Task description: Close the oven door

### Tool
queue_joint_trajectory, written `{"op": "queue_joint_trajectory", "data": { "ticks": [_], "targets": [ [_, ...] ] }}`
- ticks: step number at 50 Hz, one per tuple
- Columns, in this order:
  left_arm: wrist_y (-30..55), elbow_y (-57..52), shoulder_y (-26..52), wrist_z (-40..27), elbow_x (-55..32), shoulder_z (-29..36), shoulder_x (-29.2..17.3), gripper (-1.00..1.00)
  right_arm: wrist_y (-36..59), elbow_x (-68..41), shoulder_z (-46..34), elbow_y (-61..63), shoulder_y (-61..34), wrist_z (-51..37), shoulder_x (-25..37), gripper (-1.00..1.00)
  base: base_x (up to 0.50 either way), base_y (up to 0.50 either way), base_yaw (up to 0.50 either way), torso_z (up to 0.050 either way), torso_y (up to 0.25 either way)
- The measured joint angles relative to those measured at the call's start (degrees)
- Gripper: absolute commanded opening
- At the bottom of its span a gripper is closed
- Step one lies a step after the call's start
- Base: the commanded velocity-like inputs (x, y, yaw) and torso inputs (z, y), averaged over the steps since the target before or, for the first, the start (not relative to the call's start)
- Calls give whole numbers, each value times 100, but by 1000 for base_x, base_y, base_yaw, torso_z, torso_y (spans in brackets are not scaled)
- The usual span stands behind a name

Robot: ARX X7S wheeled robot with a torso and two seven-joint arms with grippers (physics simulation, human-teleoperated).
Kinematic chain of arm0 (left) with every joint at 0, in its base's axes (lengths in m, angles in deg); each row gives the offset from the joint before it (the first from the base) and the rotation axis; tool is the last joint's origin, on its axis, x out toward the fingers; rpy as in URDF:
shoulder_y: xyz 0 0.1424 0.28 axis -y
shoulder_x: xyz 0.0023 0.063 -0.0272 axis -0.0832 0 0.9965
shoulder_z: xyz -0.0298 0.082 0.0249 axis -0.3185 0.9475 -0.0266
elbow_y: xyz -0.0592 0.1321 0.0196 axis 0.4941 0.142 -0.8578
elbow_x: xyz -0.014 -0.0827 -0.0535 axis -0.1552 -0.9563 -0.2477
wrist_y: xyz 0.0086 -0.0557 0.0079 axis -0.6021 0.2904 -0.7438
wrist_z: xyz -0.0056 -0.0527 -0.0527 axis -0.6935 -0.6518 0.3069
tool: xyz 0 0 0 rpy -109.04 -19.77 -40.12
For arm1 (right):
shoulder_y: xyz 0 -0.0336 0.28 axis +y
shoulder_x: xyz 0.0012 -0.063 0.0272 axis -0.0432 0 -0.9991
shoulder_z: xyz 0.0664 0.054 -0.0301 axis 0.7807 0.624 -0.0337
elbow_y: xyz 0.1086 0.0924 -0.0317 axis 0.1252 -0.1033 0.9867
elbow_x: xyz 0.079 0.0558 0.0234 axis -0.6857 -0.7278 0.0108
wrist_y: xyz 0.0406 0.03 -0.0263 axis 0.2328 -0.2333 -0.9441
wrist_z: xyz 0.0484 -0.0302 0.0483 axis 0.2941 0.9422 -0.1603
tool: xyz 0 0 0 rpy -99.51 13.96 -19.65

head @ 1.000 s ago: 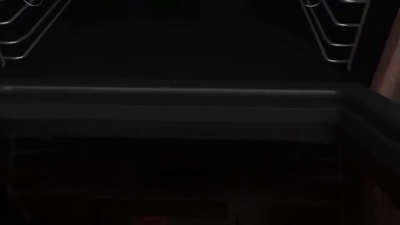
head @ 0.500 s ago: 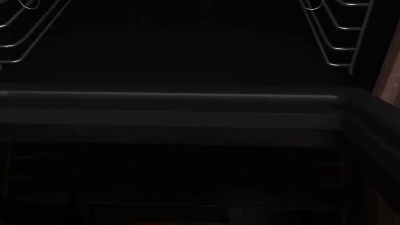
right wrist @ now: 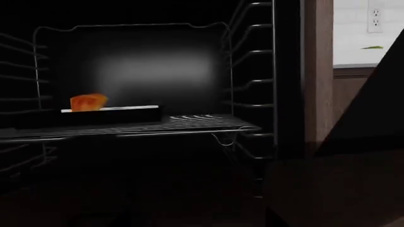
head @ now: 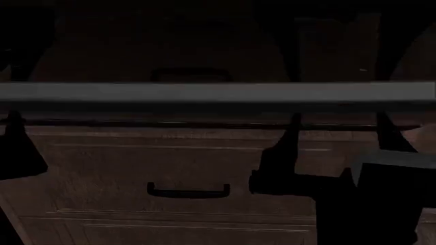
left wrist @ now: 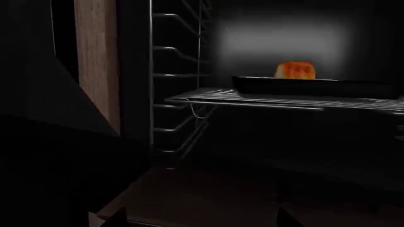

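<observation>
The head view has swung from the oven's dark cavity to the oven door (head: 218, 93) edge-on across twelve o'clock, above a wooden drawer front (head: 191, 168); the door seems partly raised. The right gripper is open.

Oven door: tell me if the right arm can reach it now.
Probably yes: the right gripper sits just under the oven door, at its grey edge, with nothing visible between them.

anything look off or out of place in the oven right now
Nothing looks spilled or damaged. The oven is open with an orange food item sitting in a dark tray on the wire rack; rack and tray look level.
</observation>
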Motion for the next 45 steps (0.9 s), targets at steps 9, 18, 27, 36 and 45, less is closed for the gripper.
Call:
{"op": "queue_joint_trajectory", "data": {
  "ticks": [9, 18, 27, 36, 45],
  "targets": [
    [1051, 27, 1315, -330, -580, -265, -54, 100, 1227, -604, 69, 52, -1604, -397, 46, 100, 0, 0, 0, 0, 0],
    [1743, 727, 2890, -581, -659, -174, 32, 100, 1915, -734, -103, -519, -3218, -540, -18, 100, 0, 0, 0, 0, 0],
    [1843, 1710, 4178, -592, -321, 338, 121, 100, 2233, -629, -369, -1602, -4560, -459, -172, 100, 0, 0, 0, 0, 0],
    [1428, 3161, 5299, -308, 163, 902, 301, 100, 2067, -216, -839, -2961, -5664, -155, -281, 100, 0, 0, 0, 0, 0],
    [735, 4600, 6235, 22, 778, 1573, 536, 100, 1632, 286, -1413, -4453, -6540, 251, -505, 100, 0, 0, 0, 0, 0]
  ]
}}
